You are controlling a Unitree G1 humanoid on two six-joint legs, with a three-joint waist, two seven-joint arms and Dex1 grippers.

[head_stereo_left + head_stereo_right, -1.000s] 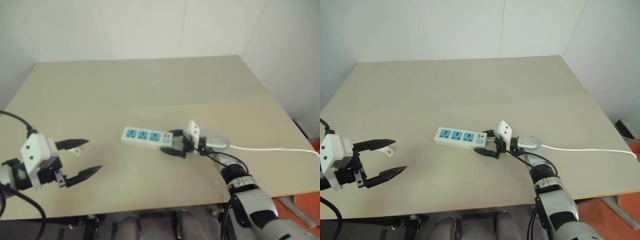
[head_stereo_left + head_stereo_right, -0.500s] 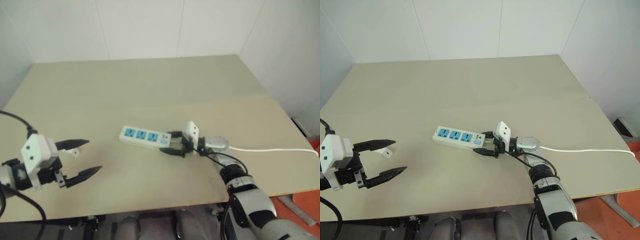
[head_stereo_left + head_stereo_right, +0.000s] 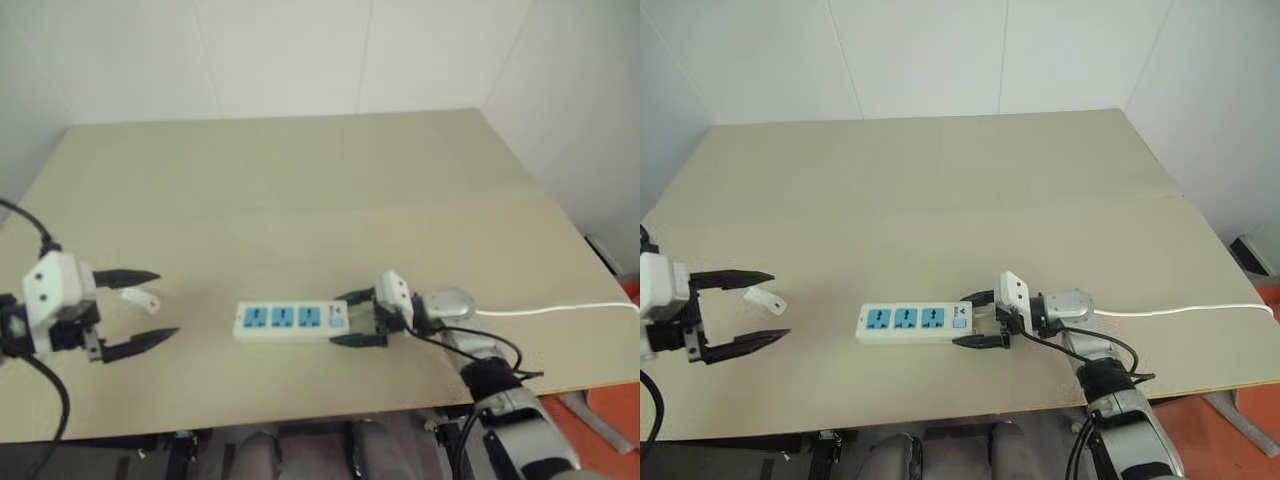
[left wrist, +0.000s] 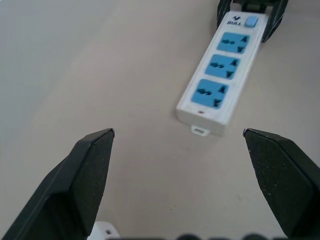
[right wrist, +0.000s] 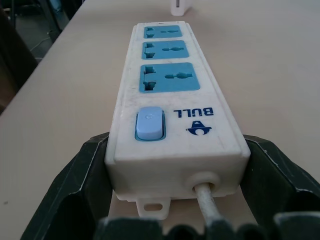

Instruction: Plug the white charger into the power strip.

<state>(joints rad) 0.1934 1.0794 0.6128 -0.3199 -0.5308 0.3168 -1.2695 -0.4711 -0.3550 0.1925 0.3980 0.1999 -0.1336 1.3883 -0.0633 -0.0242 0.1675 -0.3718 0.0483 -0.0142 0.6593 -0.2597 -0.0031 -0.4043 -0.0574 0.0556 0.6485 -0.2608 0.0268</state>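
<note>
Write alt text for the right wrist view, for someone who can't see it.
The right gripper is shut on the cord end of the power strip, one black finger against each long side. Its three blue sockets are empty, with the blue switch nearest the camera and the white cord leaving below. The white charger stands on the beige table beyond.

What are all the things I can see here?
table: one, beige, under everything.
power strip: one, white with three blue sockets and a blue switch, on the table's near middle.
cord: one, thin and white, runs from the strip off to the right.
charger: one, small and white, on the table at the left.
right gripper: black fingers, clamped on the strip's switch end.
left gripper: black fingers, open, either side of the charger.
</note>
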